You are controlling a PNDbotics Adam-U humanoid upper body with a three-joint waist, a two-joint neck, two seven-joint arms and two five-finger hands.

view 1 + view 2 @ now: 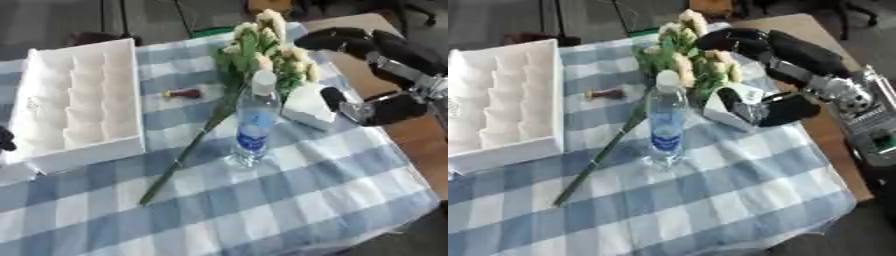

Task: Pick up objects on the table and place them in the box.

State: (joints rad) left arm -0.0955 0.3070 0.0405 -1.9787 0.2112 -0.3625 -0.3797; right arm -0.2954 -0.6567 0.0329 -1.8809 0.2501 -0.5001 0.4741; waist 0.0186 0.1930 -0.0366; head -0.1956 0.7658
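Observation:
A white box (pixel 79 100) with moulded pockets lies at the left on the checked cloth. A bunch of cream flowers (pixel 262 42) rests at the back, its green stem (pixel 188 152) running down toward the front left. In front of the blooms a clear water bottle (pixel 255 120) with a blue label stands upright. To its right sits a small white wedge-shaped object (pixel 306 110). A small red thing (pixel 184 93) lies between box and flowers. My right hand (pixel 798 52) is open, fingers arched over the blooms, thumb (pixel 730 100) in the air above the white object. A dark bit of my left hand (pixel 4 139) shows at the left edge.
The blue-and-white checked cloth (pixel 289 210) covers most of the table, and bare brown wood (pixel 416 140) shows along the right side. The cloth's front half holds the stem's end and the bottle's base. Dark floor and chair legs lie beyond the far edge.

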